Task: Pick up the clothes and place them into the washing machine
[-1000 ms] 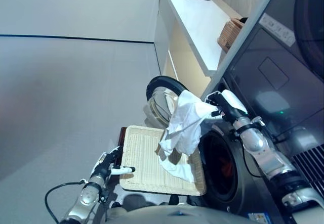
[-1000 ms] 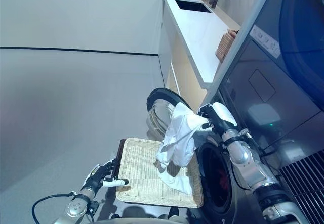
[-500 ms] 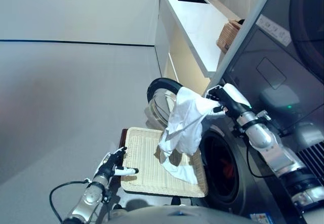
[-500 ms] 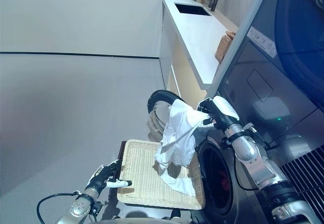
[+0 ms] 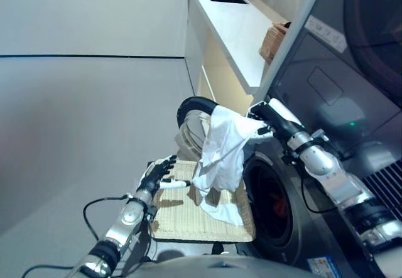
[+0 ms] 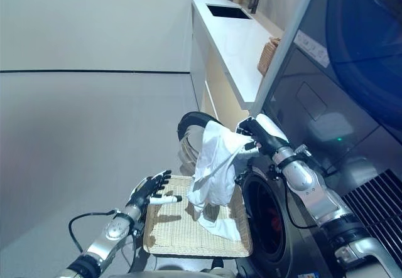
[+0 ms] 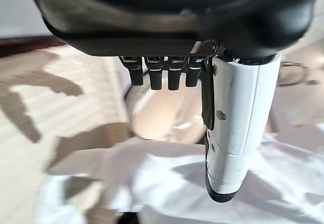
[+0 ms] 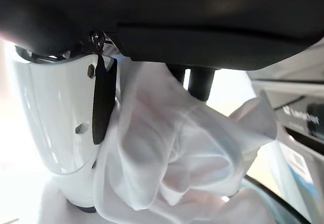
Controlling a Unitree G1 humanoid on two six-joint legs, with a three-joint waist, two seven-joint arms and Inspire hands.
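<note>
A white piece of clothing (image 5: 221, 149) hangs in the air, just in front of the washing machine (image 5: 326, 102). Its bottom end droops down onto a flat woven basket (image 5: 182, 218) on the floor. The right hand (image 5: 267, 118) holds the top of the cloth, with its thumb and fingers pinched tight on it, as the right wrist view shows. The hand is up by the top of the machine's dark round opening (image 5: 270, 199). The round door (image 5: 191, 124) stands open behind the cloth. The left hand (image 5: 157, 174) is lower down, over the far left part of the basket, with its fingers spread out straight and holding nothing. It is near the cloth but not touching it. A long white counter (image 5: 235, 30) runs along the wall behind.
</note>
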